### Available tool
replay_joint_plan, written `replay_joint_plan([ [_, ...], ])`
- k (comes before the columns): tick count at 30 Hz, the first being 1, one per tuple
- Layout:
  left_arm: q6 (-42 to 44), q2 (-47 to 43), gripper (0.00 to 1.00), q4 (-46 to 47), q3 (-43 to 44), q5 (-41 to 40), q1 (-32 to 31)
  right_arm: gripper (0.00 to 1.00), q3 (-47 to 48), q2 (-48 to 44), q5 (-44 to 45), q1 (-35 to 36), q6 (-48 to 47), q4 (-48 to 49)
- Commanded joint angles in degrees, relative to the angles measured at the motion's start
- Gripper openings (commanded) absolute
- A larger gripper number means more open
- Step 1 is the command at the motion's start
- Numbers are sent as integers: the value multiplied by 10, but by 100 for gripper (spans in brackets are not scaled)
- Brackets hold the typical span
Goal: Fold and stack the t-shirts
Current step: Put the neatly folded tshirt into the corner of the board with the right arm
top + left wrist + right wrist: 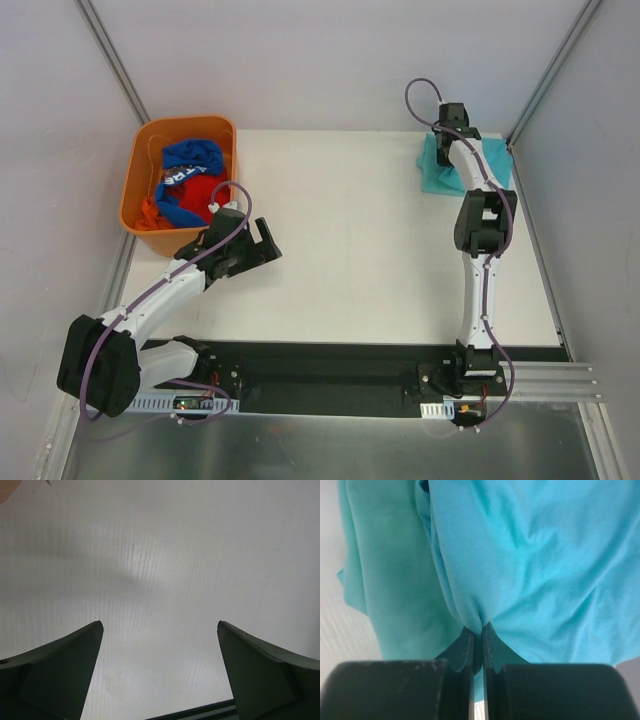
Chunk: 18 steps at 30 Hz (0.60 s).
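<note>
Teal t-shirt fabric (438,172) lies folded at the table's far right corner, partly hidden under my right arm. My right gripper (452,128) is over it; in the right wrist view the gripper (481,628) is shut on a pinched fold of the teal t-shirt (535,565), with more teal cloth (395,580) lying to the left. I cannot tell whether this is one shirt or two. My left gripper (262,243) is open and empty over bare table at the left; its fingers (60,675) stand wide apart in the left wrist view.
An orange bin (142,203) at the far left holds a royal-blue garment with white lettering (190,165) and red and orange garments (195,200). Grey walls close the table's left, back and right sides. A black rail (330,375) runs along the near edge.
</note>
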Motion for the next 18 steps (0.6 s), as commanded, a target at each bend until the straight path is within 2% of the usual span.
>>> replay_joint_plan([
  [1,2,-11,99,11,-5,1,5,1,15,-94,-18,-3,26,31],
  [16,4,0,99,12,-4,-1,5,1,-25,-98,-35,32,8,38],
  [18,5,3,99,12,-4,-1,5,4,-32,-86,-59,38,17,38],
])
